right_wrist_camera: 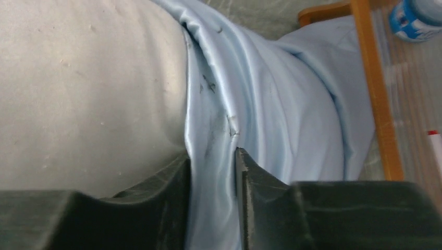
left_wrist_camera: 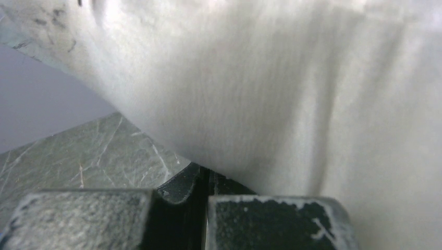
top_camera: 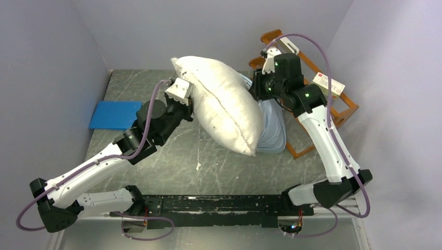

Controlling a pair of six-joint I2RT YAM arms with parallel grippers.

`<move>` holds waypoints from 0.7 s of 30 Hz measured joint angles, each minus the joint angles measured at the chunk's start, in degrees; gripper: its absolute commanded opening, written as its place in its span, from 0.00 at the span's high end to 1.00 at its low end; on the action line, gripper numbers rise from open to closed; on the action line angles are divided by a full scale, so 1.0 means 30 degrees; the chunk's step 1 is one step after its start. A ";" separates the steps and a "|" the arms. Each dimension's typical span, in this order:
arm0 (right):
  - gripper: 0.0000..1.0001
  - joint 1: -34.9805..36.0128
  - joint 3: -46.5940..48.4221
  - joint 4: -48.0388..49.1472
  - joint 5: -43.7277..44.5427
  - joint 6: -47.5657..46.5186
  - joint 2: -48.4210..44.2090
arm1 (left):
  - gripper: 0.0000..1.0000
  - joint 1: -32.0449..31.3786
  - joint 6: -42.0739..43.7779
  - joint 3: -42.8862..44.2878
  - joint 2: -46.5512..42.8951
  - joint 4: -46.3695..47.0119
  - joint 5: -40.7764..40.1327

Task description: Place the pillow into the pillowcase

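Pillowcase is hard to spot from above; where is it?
Right of centre in the top view, the pillowcase bunches between the pillow and wooden rack.

The pillow (top_camera: 221, 104), plump and white with a seamed edge, stands tilted on edge over the middle of the worktop (top_camera: 208, 166), its upper end toward the far edge. The pale-blue pillowcase (top_camera: 272, 130) lies wrinkled and bunched against its right face.
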 measured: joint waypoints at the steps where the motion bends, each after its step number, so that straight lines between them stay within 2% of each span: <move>1: 0.85 0.0211 0.0495 -0.0197 0.0816 0.0080 0.0270 | 0.95 0.0000 0.0022 0.0051 0.0007 0.0087 0.0000; 4: 1.00 0.0889 0.1377 -0.0299 0.2827 0.0168 0.0794 | 0.95 0.0000 0.0080 0.0080 0.0015 0.0393 0.0015; 9: 1.00 0.2178 0.1938 -0.0299 0.4896 0.0211 0.1042 | 0.95 0.0000 0.0087 0.0131 0.0168 0.0597 0.0015; 13: 1.00 0.2579 0.2645 0.0029 0.5180 0.0226 0.1071 | 0.95 0.0007 0.0073 0.0743 0.0568 0.0554 -0.0109; 15: 1.00 0.2521 0.3359 0.0619 0.4415 0.0379 0.1151 | 0.95 0.0022 -0.0015 0.2368 0.1392 -0.0109 -0.0313; 17: 1.00 0.2426 0.3614 0.1770 0.3271 0.0962 0.1064 | 0.95 0.0117 -0.0255 0.5435 0.2871 -0.0816 -0.0466; 21: 1.00 0.2295 0.1370 0.6776 0.0029 0.4386 -0.0430 | 0.95 0.0437 -0.0743 1.1730 0.5100 -0.1464 -0.0459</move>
